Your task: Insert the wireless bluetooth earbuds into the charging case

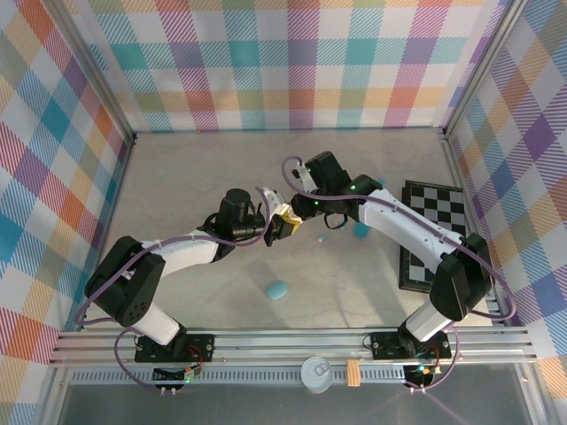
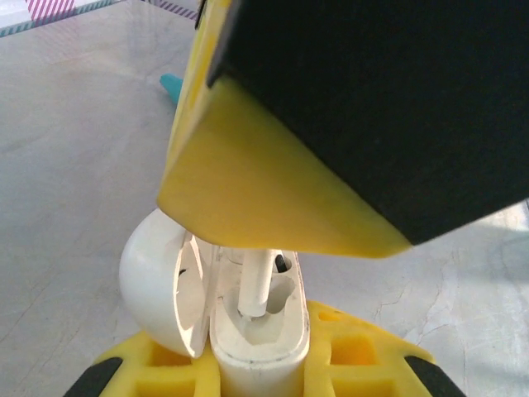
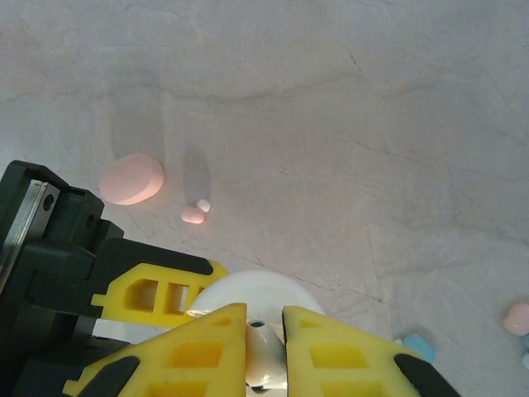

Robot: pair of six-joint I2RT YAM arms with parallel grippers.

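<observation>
My left gripper (image 2: 256,368) is shut on the base of a white charging case (image 2: 248,343), whose lid (image 2: 153,281) hangs open to the left. A white earbud (image 2: 258,281) stands stem-down in one of the case's sockets. My right gripper (image 3: 264,331) is shut on that earbud (image 3: 266,351), directly above the case (image 3: 256,294). From above, the two grippers meet at mid-table, left (image 1: 282,223) and right (image 1: 297,211). A pink earbud (image 3: 193,215) and a tiny white piece (image 3: 203,204) lie on the table beyond.
A pink pebble case (image 3: 132,178) lies near the pink earbud. A teal case (image 1: 276,289) sits in front of the arms, and another teal piece (image 1: 361,230) lies under the right arm. A chessboard (image 1: 434,235) lies at the right. Plaid walls enclose the table.
</observation>
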